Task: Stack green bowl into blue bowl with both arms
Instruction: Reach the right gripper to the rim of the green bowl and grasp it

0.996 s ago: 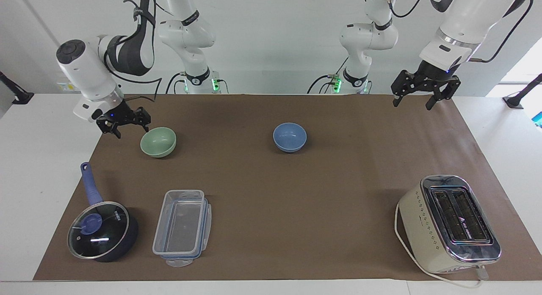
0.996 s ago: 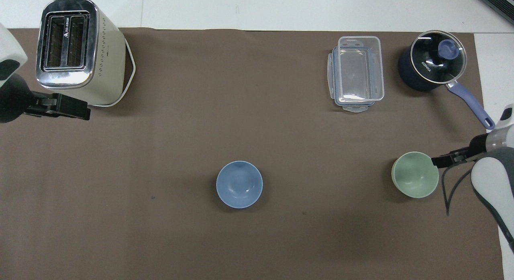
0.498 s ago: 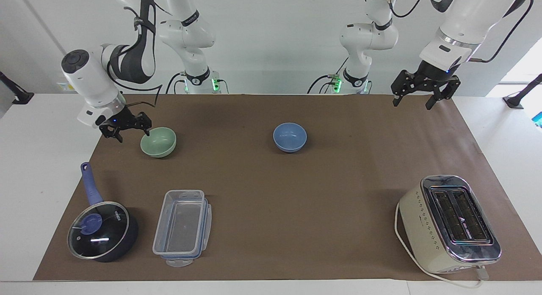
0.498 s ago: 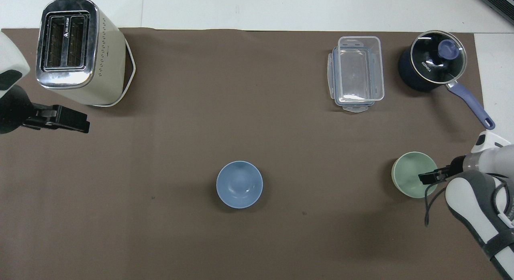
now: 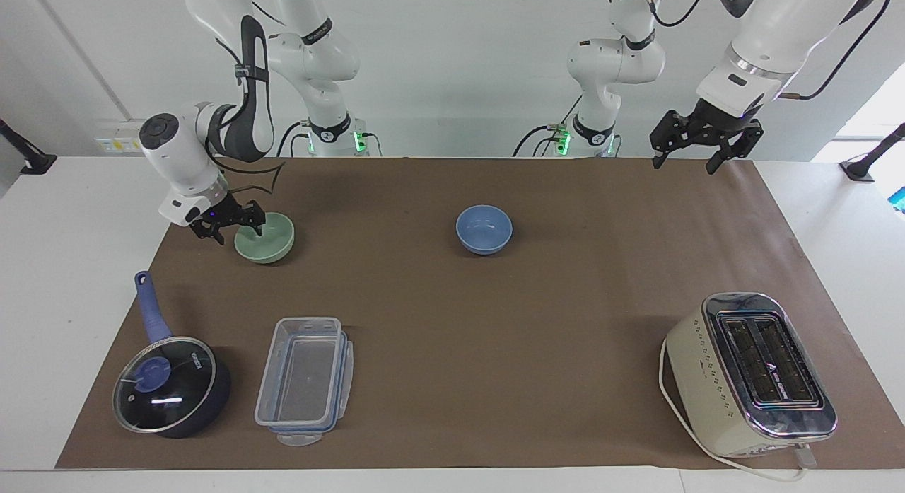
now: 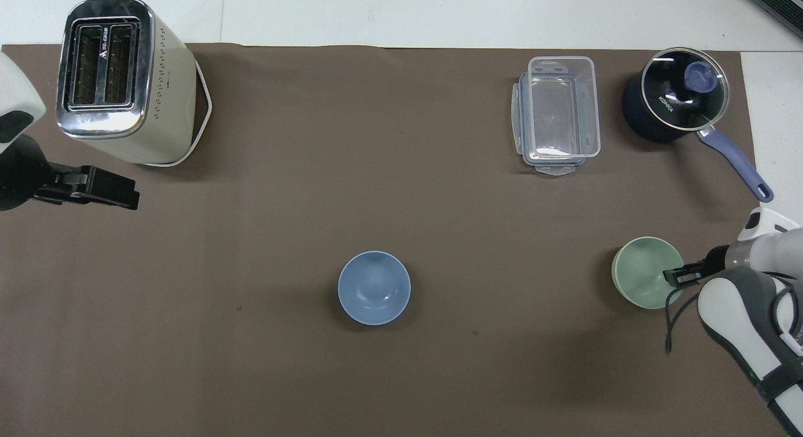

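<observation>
Sitting on a brown mat that covers the counter (image 5: 452, 422), the pale green bowl (image 5: 269, 242) rests upright toward the right arm's end. The right end effector (image 5: 237, 233) is at this bowl's rim on the side away from the blue bowl, one finger inside the bowl and the other outside it; whether the fingers already pinch the rim cannot be told. The blue bowl (image 5: 484, 229) stands upright near the middle of the mat, well apart from the green bowl. The left end effector (image 5: 684, 162) hangs in the air over the mat's edge at the left arm's end, fingers apart and holding nothing. Farther from the robots than the green bowl are a dark blue saucepan with a glass lid (image 5: 170, 383) and, beside it, a clear plastic container (image 5: 305, 380). A cream toaster (image 5: 749, 373) stands at the left arm's end.
</observation>
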Available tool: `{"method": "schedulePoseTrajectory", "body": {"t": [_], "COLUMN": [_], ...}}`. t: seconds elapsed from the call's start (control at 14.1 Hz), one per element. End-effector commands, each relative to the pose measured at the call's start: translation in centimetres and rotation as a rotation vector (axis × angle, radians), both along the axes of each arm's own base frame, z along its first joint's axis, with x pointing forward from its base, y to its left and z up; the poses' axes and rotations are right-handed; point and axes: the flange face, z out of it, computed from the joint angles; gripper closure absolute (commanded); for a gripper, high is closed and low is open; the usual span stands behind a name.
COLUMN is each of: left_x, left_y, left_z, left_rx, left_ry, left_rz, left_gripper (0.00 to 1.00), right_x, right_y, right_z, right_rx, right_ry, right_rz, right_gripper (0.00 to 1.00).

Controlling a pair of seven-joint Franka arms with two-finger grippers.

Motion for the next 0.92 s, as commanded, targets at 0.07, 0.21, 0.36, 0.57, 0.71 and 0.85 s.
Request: {"method": "schedulePoseTrajectory", "body": {"t": [0.07,0.21,0.36,0.57,0.71,0.85], "left_x": [-0.9,-0.9,-0.9,-0.9,-0.8,-0.8], "left_y": [0.4,0.4,0.3,0.3,0.2,0.0], "left_z": [0.1,0.0,0.1,0.1,0.2,0.2], "left_rx": [0.022,0.020,0.022,0.020,0.018,0.018], "left_ry": [0.005,0.007,0.005,0.003,-0.005,-0.008], "left_rz": [0.017,0.017,0.014,0.014,0.013,0.009], "left_gripper": [0.00,0.00,0.00,0.00,0.00,0.00], "right_x": [1.1,1.9,3.4,6.6,7.7,8.5], "right_y": [-0.6,0.0,0.2,3.6,7.2,11.8], "right_z": [1.1,3.6,7.5,13.3,16.1,18.4], "right_rx": [-0.013,0.001,0.021,0.082,0.081,0.083], "right_ry": [-0.022,0.017,0.052,0.001,-0.001,0.007], "right_rz": [0.043,0.048,0.050,0.039,0.013,-0.038], "right_gripper": [1.00,1.00,1.00,1.00,1.00,1.00]}}
